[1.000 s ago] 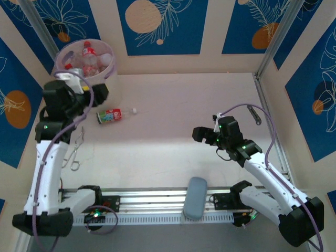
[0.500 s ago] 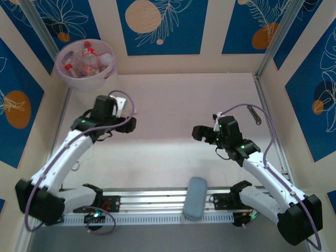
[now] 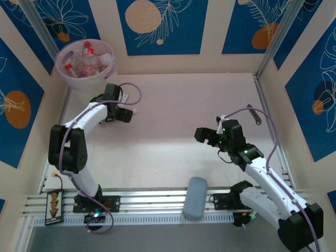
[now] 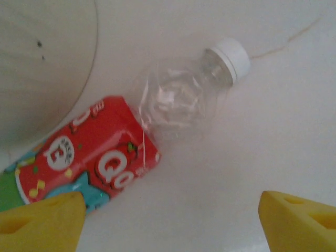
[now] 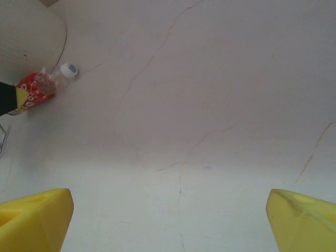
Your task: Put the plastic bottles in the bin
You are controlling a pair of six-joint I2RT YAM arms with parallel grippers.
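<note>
Blue leaf-patterned panels wall in the cell, and the pale pink bench [image 3: 178,105] is mostly bare. The translucent round bin [image 3: 79,83] sits in the far left corner with several red-labelled plastic bottles [image 3: 89,58] inside it. A grey-blue pad [image 3: 195,197] lies on the rail at the near edge.

The left end effector [image 4: 168,223] hangs just beside the bin, its yellow fingertips [image 4: 42,220] spread wide with nothing between them. The right end effector [image 5: 168,220] is also open and empty, over bare bench well apart from the work.

Just ahead of the left fingertips, a red-labelled bottle [image 4: 131,142] lies on its side near the bin's wall, its white cap [image 4: 229,56] pointing away from the bin.

We judge this to be the approach to a pickup, and this is the only bottle we can see on the bench. Next, we think the left end effector must drop so its fingers straddle the body, close without crushing the thin plastic, then lift and carry it over the rim.
</note>
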